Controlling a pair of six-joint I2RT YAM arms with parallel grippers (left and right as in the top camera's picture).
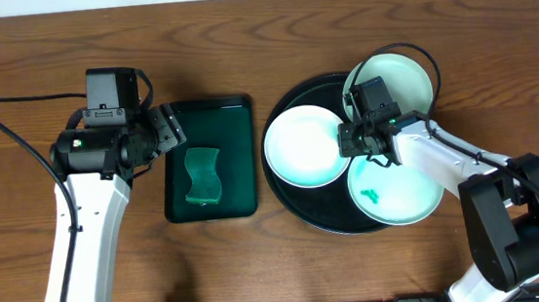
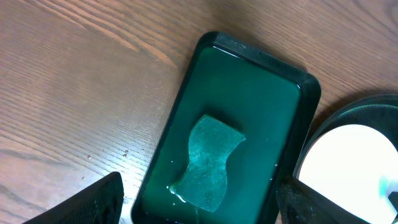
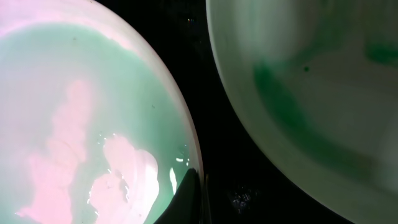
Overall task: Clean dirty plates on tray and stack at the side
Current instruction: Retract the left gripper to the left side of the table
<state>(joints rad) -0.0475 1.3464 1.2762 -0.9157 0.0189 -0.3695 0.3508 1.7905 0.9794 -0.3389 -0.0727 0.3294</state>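
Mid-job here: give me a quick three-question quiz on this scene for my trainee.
1. How many plates are in view?
2. True or false: the sponge lies on the black tray.
3. Which gripper stands open? A: left gripper. B: right gripper.
Key: 1. Three. 2. False; it lies in the green tray. 3. A.
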